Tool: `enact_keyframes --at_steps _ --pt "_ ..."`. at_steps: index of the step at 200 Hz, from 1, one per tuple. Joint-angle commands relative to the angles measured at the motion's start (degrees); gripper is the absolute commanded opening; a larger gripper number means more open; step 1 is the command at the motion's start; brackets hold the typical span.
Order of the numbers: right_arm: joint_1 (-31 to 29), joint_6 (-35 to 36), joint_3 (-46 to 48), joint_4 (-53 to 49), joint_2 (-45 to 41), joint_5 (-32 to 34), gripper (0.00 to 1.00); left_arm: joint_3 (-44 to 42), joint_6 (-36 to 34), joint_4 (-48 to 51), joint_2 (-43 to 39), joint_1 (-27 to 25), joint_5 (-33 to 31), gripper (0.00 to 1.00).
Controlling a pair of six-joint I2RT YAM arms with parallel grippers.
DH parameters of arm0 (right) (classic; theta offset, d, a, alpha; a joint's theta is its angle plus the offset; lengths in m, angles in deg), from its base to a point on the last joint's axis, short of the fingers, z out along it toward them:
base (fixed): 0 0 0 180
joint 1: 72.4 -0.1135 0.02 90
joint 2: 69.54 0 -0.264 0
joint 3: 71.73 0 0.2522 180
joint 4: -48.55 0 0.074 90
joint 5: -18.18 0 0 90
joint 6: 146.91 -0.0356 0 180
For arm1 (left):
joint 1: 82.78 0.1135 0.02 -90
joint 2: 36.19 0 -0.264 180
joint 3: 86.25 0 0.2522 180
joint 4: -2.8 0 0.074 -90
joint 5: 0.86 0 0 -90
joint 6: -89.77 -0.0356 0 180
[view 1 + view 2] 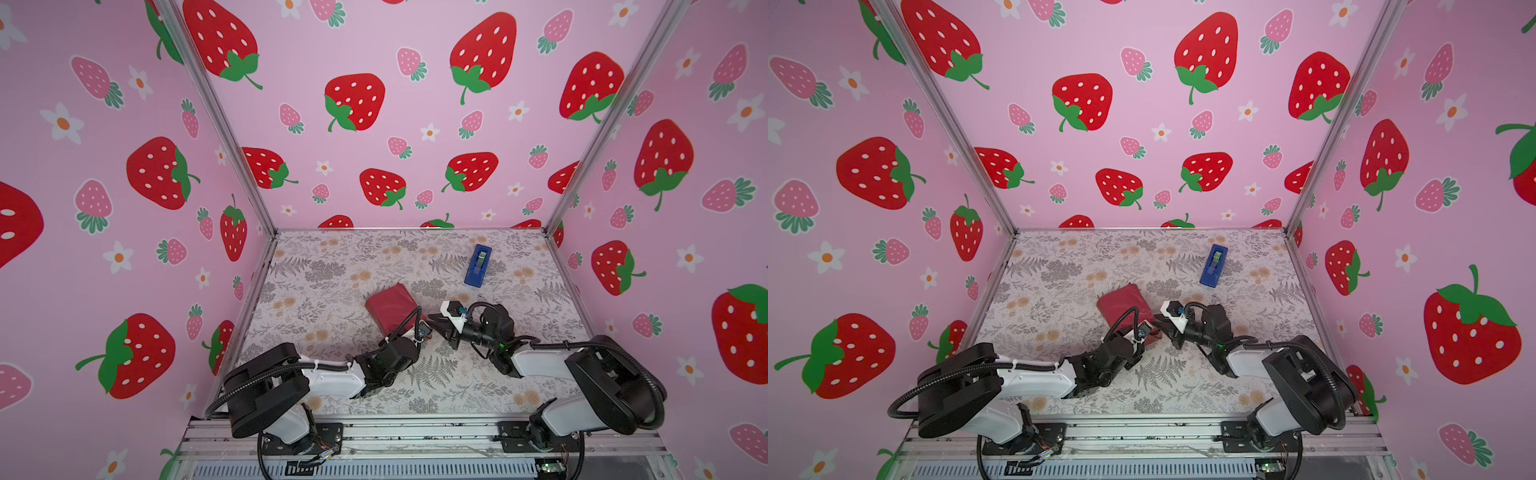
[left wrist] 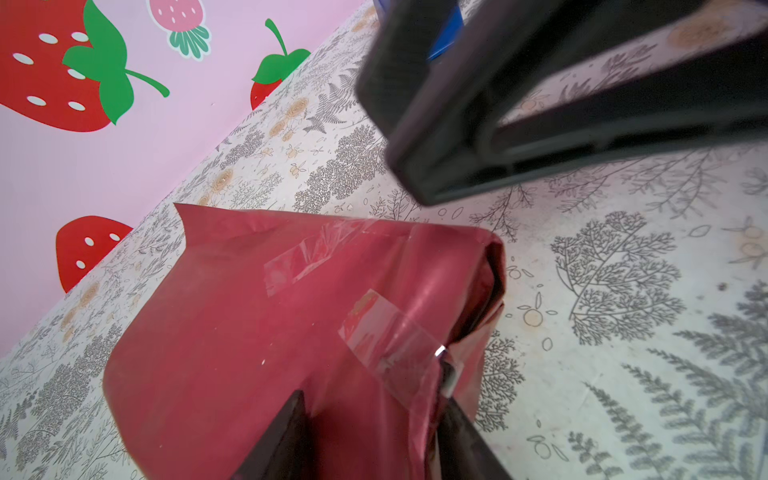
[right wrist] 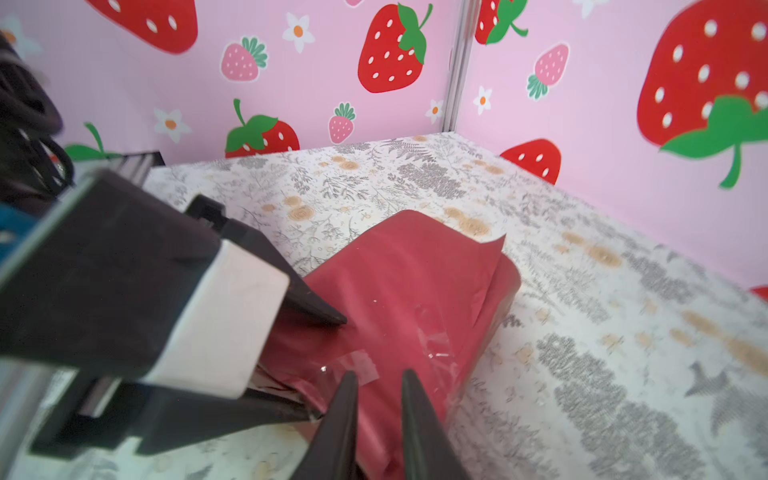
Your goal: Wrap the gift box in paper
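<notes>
Top views: the left arm (image 1: 332, 376) reaches in from the front rail over the flowered table (image 1: 324, 266) toward the middle.

Left claw (image 2: 368, 386): clamped on the near end of the paper (image 1: 390, 307). In the right wrist view one finger (image 3: 309, 305) lies on top of the sheet and the other sits under it. In the left wrist view the two fingers straddle that same end.

Paper: dark red, folded into a low parcel. It lies on the table a little left of centre in both top views and is turned at an angle to the table edges.

Gift box: covered by the paper, so no face of it can be made out.

Clear tape (image 2: 299, 257): one strip crosses the top fold, and a second strip (image 2: 386, 336) runs down to the held end. At the far end a loose corner (image 3: 496, 249) of the sheet stands up. The end by the claws is only loosely folded.

Right claw (image 3: 380, 374): just beside the left claw and over the same end of the parcel. Its fingers stand close together with a narrow slit between them. Whether they nip paper or tape cannot be told.

Tape dispenser (image 1: 478, 266): blue, on the table toward the back right, well apart from the parcel.

Right arm (image 1: 540, 361): reaches in from the front right.
</notes>
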Motion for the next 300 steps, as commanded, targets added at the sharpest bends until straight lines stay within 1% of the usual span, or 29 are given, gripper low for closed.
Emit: enact_keyframes --at_steps 1,19,36,56,77,141,189,253,300 --pt "-1.4 -5.98 3.92 -1.76 -2.11 -0.32 0.05 -1.66 2.25 9.55 2.27 1.05 2.19 0.51" --pt "-2.61 -6.93 5.58 -0.48 -0.76 -0.47 0.0 -1.57 2.25 9.57 2.37 1.07 2.11 0.51" --pt "-3.39 -8.31 5.24 1.72 3.06 -0.88 0.0 -1.48 2.32 9.63 2.43 1.12 2.11 0.51" --pt "-3.96 -10.83 4.16 6.56 7.93 -1.25 0.0 -1.57 2.26 9.64 2.23 1.14 2.25 0.51" --pt "-4.37 -12.56 2.66 10.11 11.49 -1.02 0.0 -1.66 2.3 9.64 2.24 1.12 2.37 0.5" --pt "-4.53 -11.7 -1.69 10.12 15.61 -2.05 0.0 -1.22 2.26 10.17 2.57 1.14 2.56 0.51" --pt "-4.56 -10.52 -3.93 6.0 13.9 -0.95 0.0 -1.22 2.34 10.21 2.64 1.17 2.48 0.5" --pt "-4.51 -9.72 -4.76 -0.97 8.33 0.05 0.0 -1.35 2.42 10.11 2.52 1.23 2.55 0.5" --pt "-4.51 -7.96 -8.37 -10.96 6.39 1.63 0.0 -1.39 2.35 10.1 2.36 1.23 2.5 0.5"
